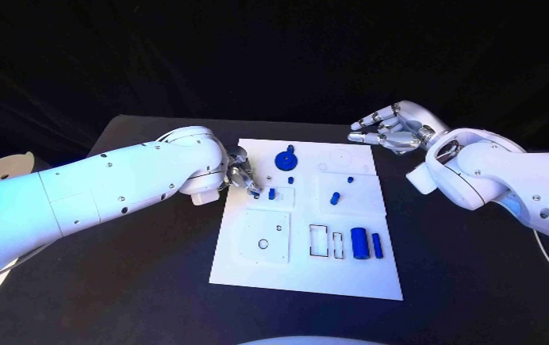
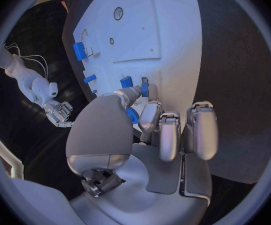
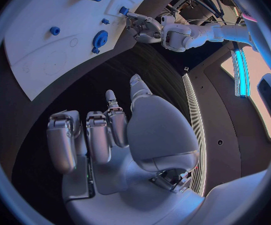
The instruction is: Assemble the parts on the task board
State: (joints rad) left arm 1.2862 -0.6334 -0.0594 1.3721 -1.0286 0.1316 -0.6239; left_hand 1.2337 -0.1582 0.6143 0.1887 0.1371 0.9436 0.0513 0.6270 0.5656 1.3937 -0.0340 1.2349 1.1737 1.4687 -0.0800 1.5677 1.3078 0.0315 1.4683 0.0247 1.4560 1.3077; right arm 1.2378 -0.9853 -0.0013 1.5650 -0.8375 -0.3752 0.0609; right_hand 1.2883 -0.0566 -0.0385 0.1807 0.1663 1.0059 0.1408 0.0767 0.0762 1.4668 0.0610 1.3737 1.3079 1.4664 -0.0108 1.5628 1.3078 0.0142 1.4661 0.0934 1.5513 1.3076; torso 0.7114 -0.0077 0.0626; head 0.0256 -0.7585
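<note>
1. Two hands in play, and only my left hand [image 1: 238,172] is at the work: it sits over the left edge of the task board [image 1: 300,274], fingers curled down toward the small blue parts.
2. Left hand state: a small blue part [image 2: 133,116] sits right at my thumb and fingertips [image 2: 149,116] in the left wrist view. It looks pinched, but the contact is hidden, so I cannot tell whether I hold it or only touch it.
3. Key relation: the short blue peg [image 1: 271,194] lies just beyond my left fingertips, toward the board's middle, with its long axis running roughly away from my body along the board's length. The square recess around it is also just beside my fingers.
4. Blue gear [image 1: 286,159] sits further out from my left hand, toward the board's far edge, with a small blue stud [image 1: 290,179] near it.
5. Right hand [image 1: 389,129] hovers off the board's far right corner, fingers loosely apart, holding nothing, well apart from every part.
6. Large blue cylinder [image 1: 359,243] and thin blue bar [image 1: 377,245] lie side by side near the board's right edge, long axes parallel, closer to my right arm than to my left.
7. Judgement: left hand is much nearer the peg, so the next move looks like its job.
</note>
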